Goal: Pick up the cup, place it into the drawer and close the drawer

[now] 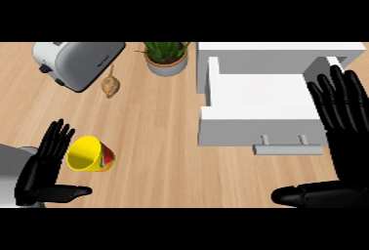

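Cup first: a yellow cup (89, 154) with a red patterned side stands upright on the pale wooden counter (158, 146), its wide yellow mouth facing up. It sits low at the view's left, well apart from the drawer, and nothing holds it.

Nearest the lower edge, the left robot hand (45, 168), black with straight fingers pointing up and the thumb stretched out to the right, stands spread wide just beside the cup's rim; whether it touches the rim cannot be told. On the opposite side the right robot hand (340, 141) is likewise spread wide, fingers straight and upright, thumb out to the left, holding nothing. Its fingers overlap the right edge of the drawer in the view.

Further out, the white drawer (252, 105) stands pulled open from a white cabinet (277, 50), with a grey bar handle (287, 149) on its front face.

Farthest away, a small tan dried gourd-like object (110, 86) lies on the counter between a silver toaster (79, 58) at the left and a green plant in a grey pot (166, 58).
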`<action>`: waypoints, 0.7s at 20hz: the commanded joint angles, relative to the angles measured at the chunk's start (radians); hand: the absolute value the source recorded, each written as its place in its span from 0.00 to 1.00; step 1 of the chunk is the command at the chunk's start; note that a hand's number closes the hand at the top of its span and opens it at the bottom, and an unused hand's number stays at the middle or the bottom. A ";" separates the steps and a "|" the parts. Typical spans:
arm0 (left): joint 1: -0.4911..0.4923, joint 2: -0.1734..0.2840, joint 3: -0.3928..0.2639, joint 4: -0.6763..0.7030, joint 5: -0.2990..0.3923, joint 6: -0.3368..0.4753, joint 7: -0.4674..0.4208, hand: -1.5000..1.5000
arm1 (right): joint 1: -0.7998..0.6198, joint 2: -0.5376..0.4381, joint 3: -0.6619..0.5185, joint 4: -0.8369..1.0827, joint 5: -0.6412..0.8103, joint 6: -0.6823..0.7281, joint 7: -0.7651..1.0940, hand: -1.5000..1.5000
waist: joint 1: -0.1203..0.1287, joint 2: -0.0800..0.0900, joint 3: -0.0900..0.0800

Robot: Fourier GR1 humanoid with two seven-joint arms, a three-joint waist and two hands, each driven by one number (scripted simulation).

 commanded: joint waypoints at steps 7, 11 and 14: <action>-0.087 0.023 0.012 0.292 -0.064 0.026 -0.202 0.00 | -0.060 -0.011 -0.003 0.033 -0.003 0.009 0.025 0.00 | 0.001 0.000 0.000; -0.197 0.046 0.025 0.431 -0.052 0.025 -0.210 0.00 | 0.006 -0.012 0.004 -0.087 -0.010 0.004 0.087 0.00 | -0.004 0.000 0.000; -0.202 0.062 0.019 0.532 -0.083 0.029 -0.312 0.00 | 0.014 -0.008 -0.013 -0.019 -0.025 0.030 0.028 0.00 | -0.002 0.000 0.000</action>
